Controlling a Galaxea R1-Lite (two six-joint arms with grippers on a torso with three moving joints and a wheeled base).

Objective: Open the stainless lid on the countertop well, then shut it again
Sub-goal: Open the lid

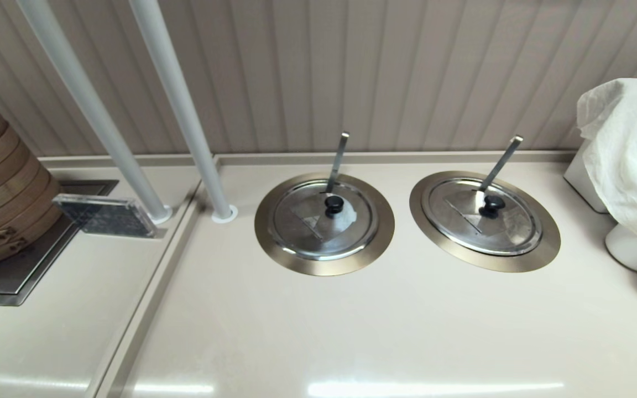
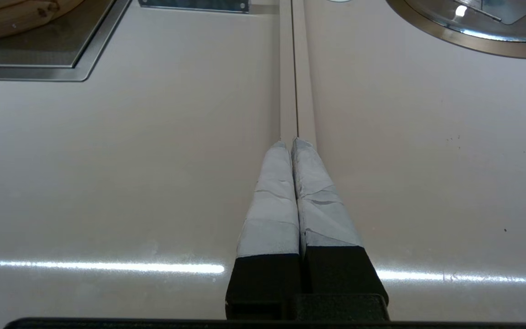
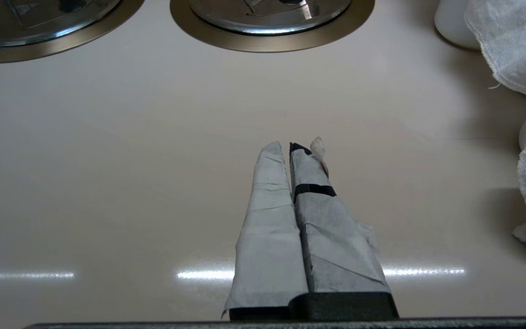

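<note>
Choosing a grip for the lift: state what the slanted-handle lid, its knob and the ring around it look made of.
The round shiny stainless lid looks like polished steel, since it mirrors grey wedges. Its small black knob is matte, probably plastic. The wide flat ring of the countertop well looks like brushed, bronze-toned metal with a dull sheen.

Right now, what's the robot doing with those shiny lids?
Nothing yet. Both grippers are shut and empty above the bare counter: the left gripper over the counter seam, the right gripper short of the stainless lid. That lid sits closed on the countertop well, a utensil handle slanting out of its edge. The twin lid beside it is closed too. Opening has not started.
</note>
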